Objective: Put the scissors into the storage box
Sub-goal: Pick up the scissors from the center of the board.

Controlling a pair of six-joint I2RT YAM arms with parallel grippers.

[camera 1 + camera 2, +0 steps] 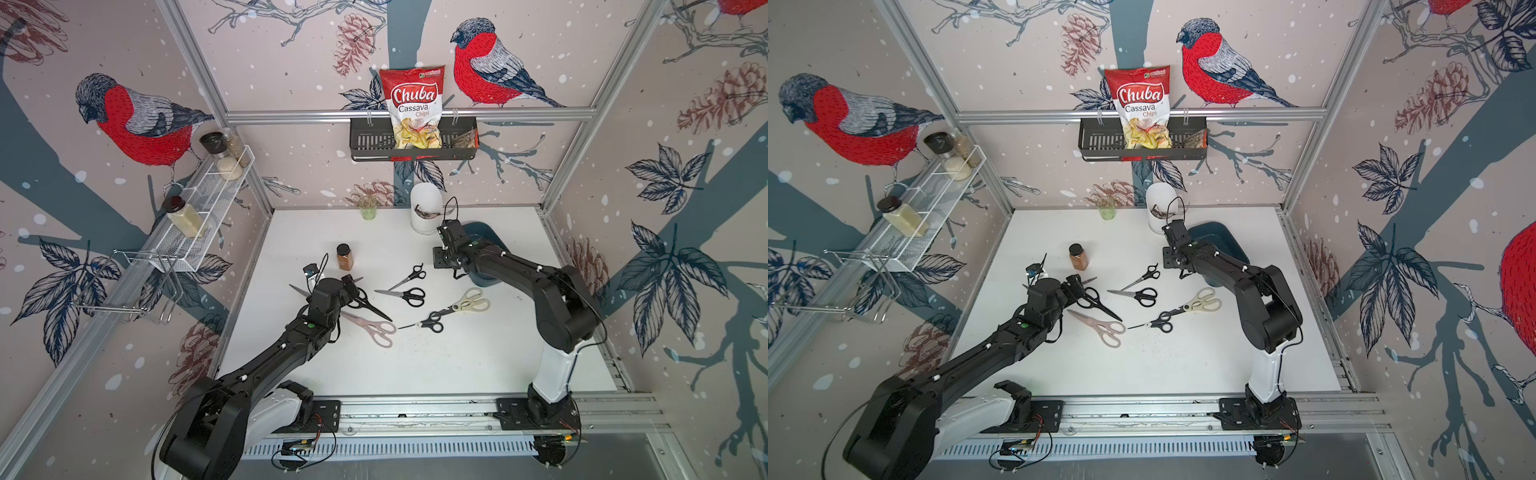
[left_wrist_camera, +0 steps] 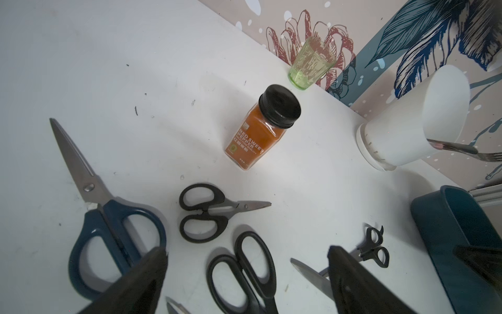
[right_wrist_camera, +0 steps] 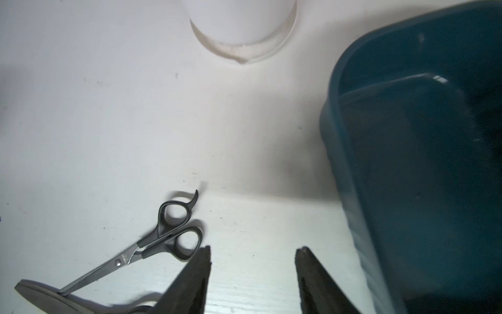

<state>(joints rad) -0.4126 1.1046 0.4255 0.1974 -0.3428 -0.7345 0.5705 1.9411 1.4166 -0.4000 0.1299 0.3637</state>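
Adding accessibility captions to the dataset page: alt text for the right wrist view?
The right pincer hangs open and empty over the white table, between small black-handled scissors lying flat and the dark teal storage box, with no scissors visible inside it. The base of a white cylindrical holder stands beyond.

Smooth steel blades and matt plastic handles showing on the scissors (image 1: 409, 296), storage box (image 3: 332, 127) gleaming as glossy plastic, table (image 1: 457, 365) looking matt
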